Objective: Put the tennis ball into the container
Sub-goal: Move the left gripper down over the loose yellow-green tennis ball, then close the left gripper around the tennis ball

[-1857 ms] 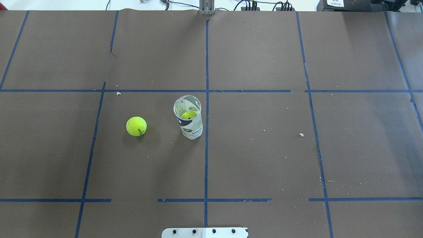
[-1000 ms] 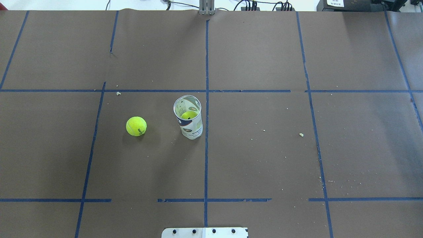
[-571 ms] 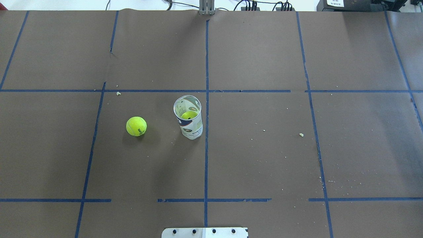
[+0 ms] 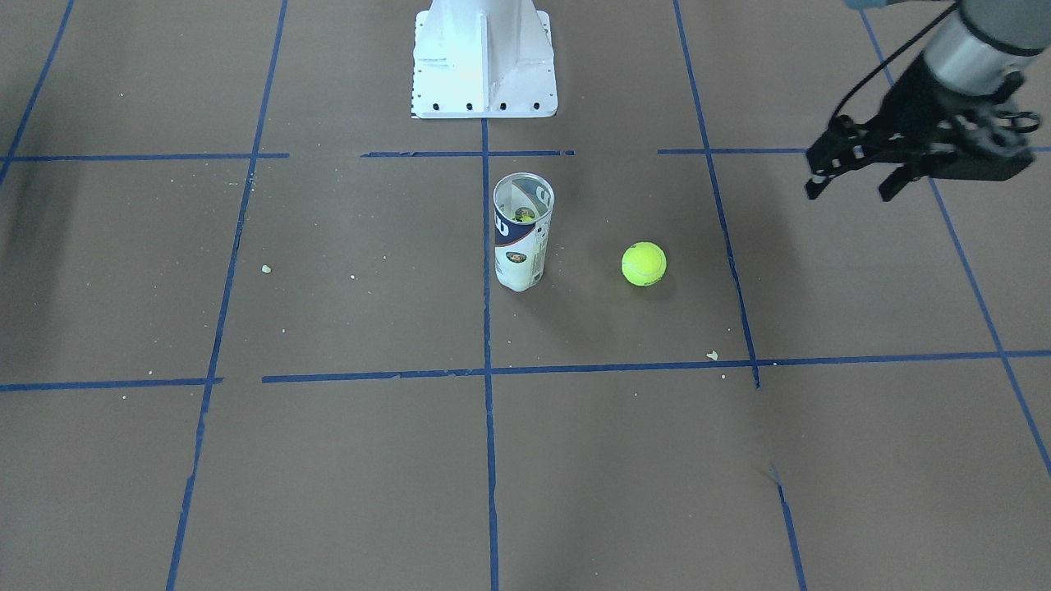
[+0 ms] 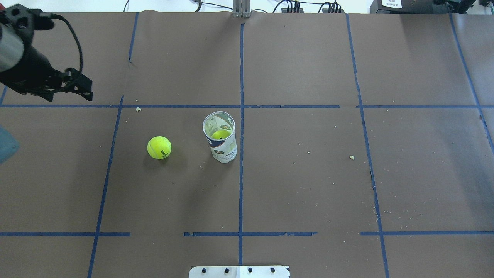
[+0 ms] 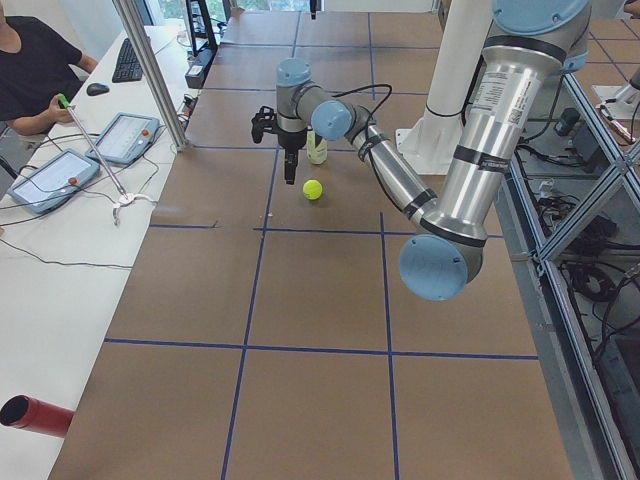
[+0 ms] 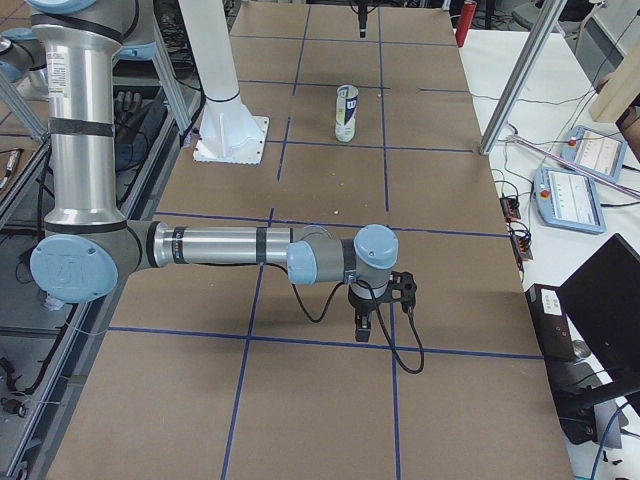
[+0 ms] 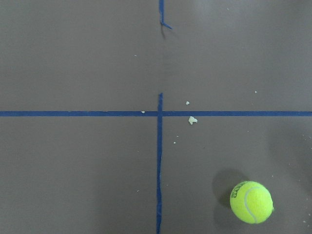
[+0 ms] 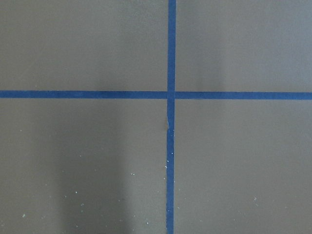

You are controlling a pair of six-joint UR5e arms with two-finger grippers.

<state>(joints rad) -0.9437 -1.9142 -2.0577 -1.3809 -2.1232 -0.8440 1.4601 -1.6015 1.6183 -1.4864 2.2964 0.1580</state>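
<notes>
Even bright light, soft shadows beside tennis ball (image 5: 159,147) and container (image 5: 220,137), sharp focus

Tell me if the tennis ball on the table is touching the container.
Apart. The overhead view shows bare table between the tennis ball and the container.

**Desk layout: ball beside container, both grippers well off**

The container (image 5: 220,139) stands upright on the desk (image 5: 308,193). Seen from the robot's side, it is just left of the centre tape line (image 5: 241,185) and out in front of the pedestal base (image 4: 483,57). One ball (image 5: 221,134) sits inside it. The tennis ball (image 5: 159,147) lies on the desk to the container's left, near but not touching. The left gripper (image 4: 848,190) hangs above the desk further left, well apart from the tennis ball. The right gripper (image 7: 365,325) hangs above the desk toward the robot's right end, well apart from the container
</notes>
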